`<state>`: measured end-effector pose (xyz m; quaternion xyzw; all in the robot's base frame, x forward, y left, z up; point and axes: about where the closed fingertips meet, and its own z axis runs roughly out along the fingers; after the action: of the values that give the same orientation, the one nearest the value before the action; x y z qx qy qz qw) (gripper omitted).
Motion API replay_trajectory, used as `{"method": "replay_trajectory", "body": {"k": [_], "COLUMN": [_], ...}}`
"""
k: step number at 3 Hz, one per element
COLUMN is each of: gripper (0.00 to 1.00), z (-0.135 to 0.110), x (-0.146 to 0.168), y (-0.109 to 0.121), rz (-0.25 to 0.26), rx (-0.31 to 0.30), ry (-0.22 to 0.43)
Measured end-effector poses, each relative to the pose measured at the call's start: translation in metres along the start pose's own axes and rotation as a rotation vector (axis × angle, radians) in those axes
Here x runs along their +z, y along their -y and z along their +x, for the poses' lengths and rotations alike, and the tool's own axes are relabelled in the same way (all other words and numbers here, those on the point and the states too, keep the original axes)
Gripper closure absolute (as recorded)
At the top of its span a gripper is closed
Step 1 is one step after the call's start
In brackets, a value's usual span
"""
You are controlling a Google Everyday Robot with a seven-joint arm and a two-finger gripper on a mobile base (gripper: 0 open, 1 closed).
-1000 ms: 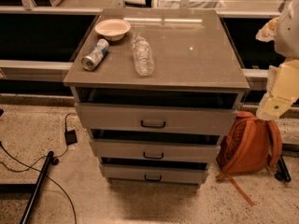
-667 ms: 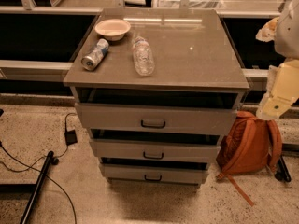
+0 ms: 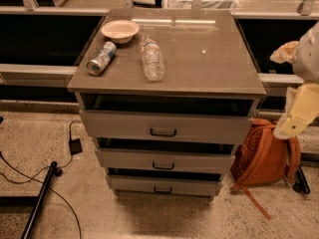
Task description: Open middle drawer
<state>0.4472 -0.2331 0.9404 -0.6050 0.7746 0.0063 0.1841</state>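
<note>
End effector [image 3: 292, 125], open, hangs right of the middle drawer [image 3: 199, 162].

On tabletop [image 3: 209, 59]: bowl [image 3: 119, 31] at back-left corner; can [image 3: 101, 58] before it, bottle [image 3: 152, 59] right of can. My end effector [image 3: 299, 114] beyond the right edge.

glossy cabinet top [image 3: 199, 68], metal can [image 3: 101, 58], matt plastic tool [image 3: 288, 128] at right

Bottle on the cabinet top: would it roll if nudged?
Probably: the bottle lies on its side on the smooth top. It looks clear plastic, so likely light. The claw hangs far right, away from it.
</note>
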Motion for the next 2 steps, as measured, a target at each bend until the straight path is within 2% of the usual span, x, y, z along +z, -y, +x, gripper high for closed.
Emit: {"method": "replay_trajectory", "body": {"k": [1, 2], "gripper": [0.0, 0.0], "z": [0.04, 0.067], "x": [0.055, 0.088], "y": [0.0, -0.006], "rz": [-0.016, 0.026], "rx": [0.014, -0.006], "ry": [0.109, 0.197]}}
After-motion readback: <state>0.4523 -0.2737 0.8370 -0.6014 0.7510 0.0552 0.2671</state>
